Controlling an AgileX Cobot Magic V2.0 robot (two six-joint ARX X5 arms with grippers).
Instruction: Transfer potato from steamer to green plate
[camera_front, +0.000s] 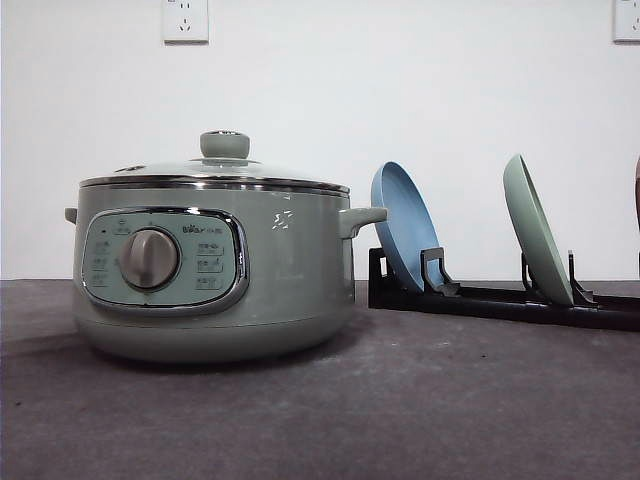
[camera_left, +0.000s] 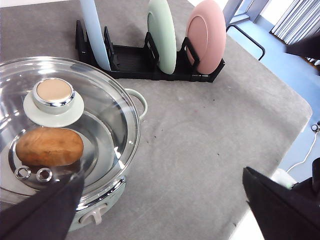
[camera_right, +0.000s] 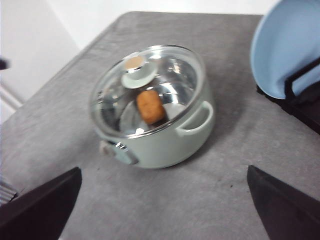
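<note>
The sage-green steamer (camera_front: 215, 270) stands on the grey table at the left with its glass lid (camera_left: 60, 120) on. Through the lid the orange-brown potato (camera_left: 49, 146) lies inside the steamer (camera_right: 160, 120), and the potato (camera_right: 150, 106) shows again in the right wrist view. The green plate (camera_front: 536, 228) stands on edge in a black rack (camera_front: 500, 298); it is the green plate (camera_left: 162, 35) between a blue and a pink one. My left gripper (camera_left: 165, 210) hovers open above the steamer's near side. My right gripper (camera_right: 165, 207) is open, high above the table.
A blue plate (camera_front: 405, 222) stands in the same rack nearest the steamer, and a pink plate (camera_left: 206, 36) at the far end. The table edge (camera_left: 295, 125) falls away past the rack. Bare grey tabletop (camera_front: 420, 400) lies in front.
</note>
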